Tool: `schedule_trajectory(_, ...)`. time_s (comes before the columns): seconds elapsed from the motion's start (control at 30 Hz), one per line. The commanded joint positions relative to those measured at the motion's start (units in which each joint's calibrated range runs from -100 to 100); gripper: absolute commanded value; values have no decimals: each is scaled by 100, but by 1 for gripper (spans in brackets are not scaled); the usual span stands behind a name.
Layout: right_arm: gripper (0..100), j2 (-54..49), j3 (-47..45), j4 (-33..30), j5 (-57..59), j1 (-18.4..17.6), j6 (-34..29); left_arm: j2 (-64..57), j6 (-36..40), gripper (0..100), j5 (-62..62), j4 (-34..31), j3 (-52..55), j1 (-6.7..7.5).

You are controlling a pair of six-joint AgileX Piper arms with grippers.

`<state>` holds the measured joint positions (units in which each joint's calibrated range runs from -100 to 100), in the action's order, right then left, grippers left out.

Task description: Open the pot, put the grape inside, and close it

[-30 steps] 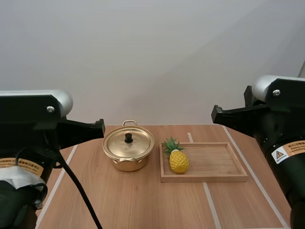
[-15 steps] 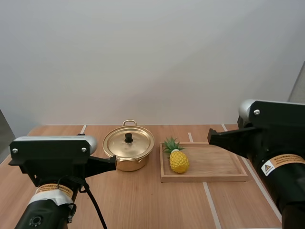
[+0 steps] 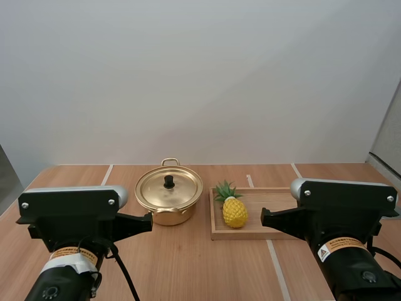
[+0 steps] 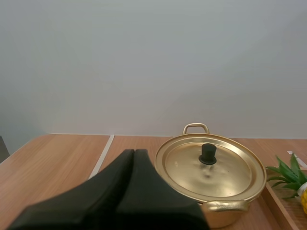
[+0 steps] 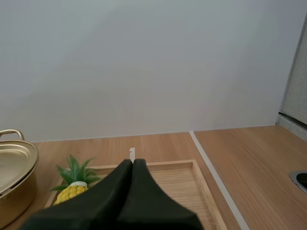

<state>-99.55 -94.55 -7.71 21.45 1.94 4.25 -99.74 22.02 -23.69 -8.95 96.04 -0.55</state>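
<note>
While the pot (image 3: pixel 166 216) stands lidded beside the pineapple (image 3: pixel 235 212) on the tray (image 3: pixel 279 214), the left gripper (image 4: pixel 134 153) and right gripper (image 5: pixel 132 163) are seen far apart, each shut on nothing.

No text can be read in full. A yellow-orange label strip (image 3: pixel 74 253) is wrapped round the left arm (image 3: pixel 69 210); its small dark print cannot be made out. A similar orange strip (image 3: pixel 343 242) is seen on the right arm (image 3: pixel 341 200), with a white sticker (image 3: pixel 326 253) just beside it bearing a warning-triangle sign. The lettering there is too small to be read.
</note>
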Motion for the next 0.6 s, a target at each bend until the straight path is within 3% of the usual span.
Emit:
schedule_trajectory(0.0, 0, -45, -19, -31, -168, -155, -11, -26, 72, 0, -125, 6, 23, -8)
schedule_trajectory(0.2, 0, -45, -19, -104, 22, -406, -11, -26, 74, 0, -507, 6, 23, -8)
schedule_trajectory(0.33, 0, -45, -19, -104, 747, -406, -11, -26, 137, 0, -690, 82, 23, -8)
schedule_trajectory(0.57, 0, -45, -545, -122, 746, -373, -11, -26, 137, 0, -965, 180, 312, -8)
